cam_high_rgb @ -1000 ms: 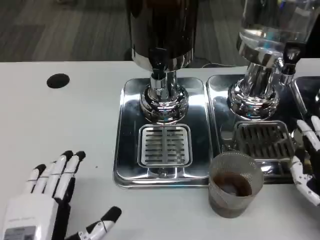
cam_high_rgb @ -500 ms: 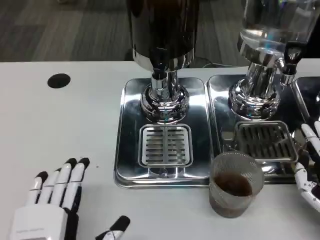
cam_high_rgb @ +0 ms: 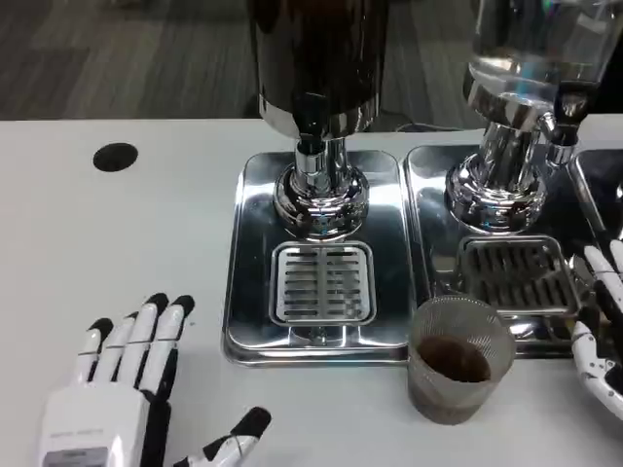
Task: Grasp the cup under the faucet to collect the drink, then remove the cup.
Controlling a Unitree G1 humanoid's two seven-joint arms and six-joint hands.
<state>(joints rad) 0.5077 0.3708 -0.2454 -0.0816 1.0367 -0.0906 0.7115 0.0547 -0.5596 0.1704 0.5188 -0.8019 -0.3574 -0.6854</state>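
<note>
I see the cup (cam_high_rgb: pixel 455 362) standing on the white table (cam_high_rgb: pixel 117 233) near its front edge, just off the front rim of the drip trays (cam_high_rgb: pixel 251 331), holding dark drink. My left hand (cam_high_rgb: pixel 122 394) is held above the table at the front-left, fingers spread, holding nothing. My right hand (cam_high_rgb: pixel 599 326) sits at the right edge, fingers apart, beside the cup but not touching it.

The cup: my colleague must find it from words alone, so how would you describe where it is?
Start at the dark drink dispenser on its steel drip tray. Just off that tray's front right corner, on the white table, stands the cup. It is the only clear ribbed plastic cup, with brown drink in the bottom.
</note>
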